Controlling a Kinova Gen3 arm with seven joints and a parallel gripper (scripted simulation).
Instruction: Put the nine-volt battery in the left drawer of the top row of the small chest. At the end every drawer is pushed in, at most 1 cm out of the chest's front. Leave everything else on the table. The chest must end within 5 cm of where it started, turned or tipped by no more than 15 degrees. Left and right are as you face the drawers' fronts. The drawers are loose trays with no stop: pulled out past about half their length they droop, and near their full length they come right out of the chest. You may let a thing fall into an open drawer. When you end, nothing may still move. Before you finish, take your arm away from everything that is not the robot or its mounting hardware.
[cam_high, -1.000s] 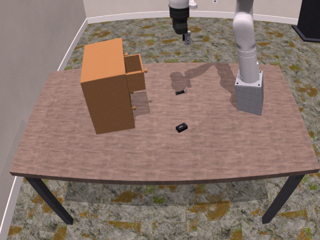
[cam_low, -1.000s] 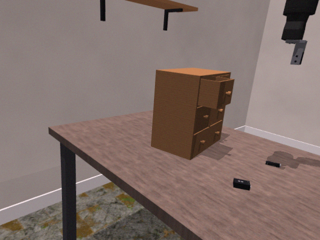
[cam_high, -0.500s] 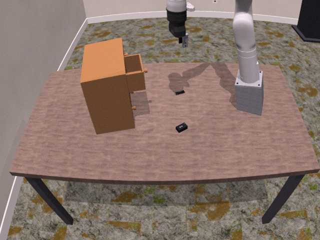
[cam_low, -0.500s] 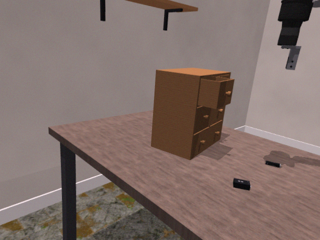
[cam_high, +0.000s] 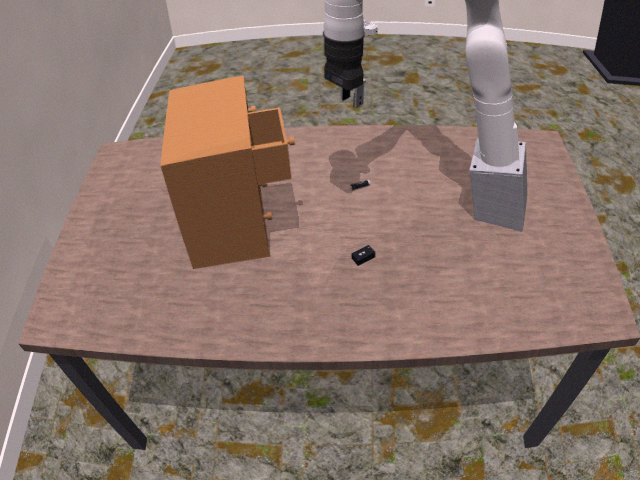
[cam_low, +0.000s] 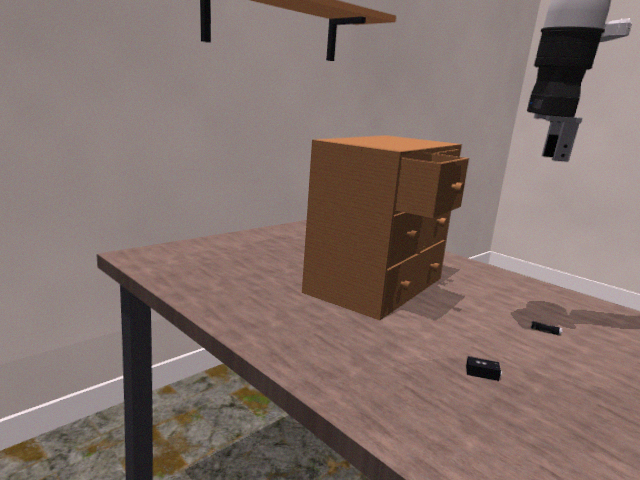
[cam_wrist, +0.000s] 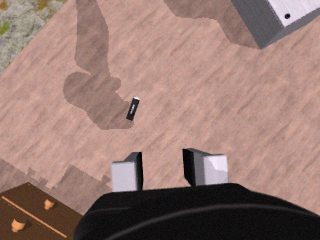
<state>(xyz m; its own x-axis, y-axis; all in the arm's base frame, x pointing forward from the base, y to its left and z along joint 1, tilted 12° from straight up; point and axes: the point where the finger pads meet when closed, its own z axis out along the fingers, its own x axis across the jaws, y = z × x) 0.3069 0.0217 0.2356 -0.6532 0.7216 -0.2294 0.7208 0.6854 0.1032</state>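
Observation:
The nine-volt battery (cam_high: 363, 254) is a small black block lying flat on the table, in front of the chest and apart from it; it also shows in the exterior view (cam_low: 483, 367). It is not in the wrist view. The orange wooden chest (cam_high: 214, 170) stands upright at the left of the table. Its top-row left drawer (cam_high: 269, 142) is pulled partly out and looks empty (cam_low: 433, 184). The other drawers are pushed in. My gripper (cam_high: 351, 95) (cam_wrist: 163, 164) hangs high above the table's far side, fingers part open with nothing between them.
A small black cylinder with a light tip (cam_high: 360, 184) lies on the table in the arm's shadow, nearly below the gripper (cam_wrist: 132, 108). The arm's grey base block (cam_high: 498, 191) stands at the right. A wall shelf (cam_low: 320, 10) hangs above the chest.

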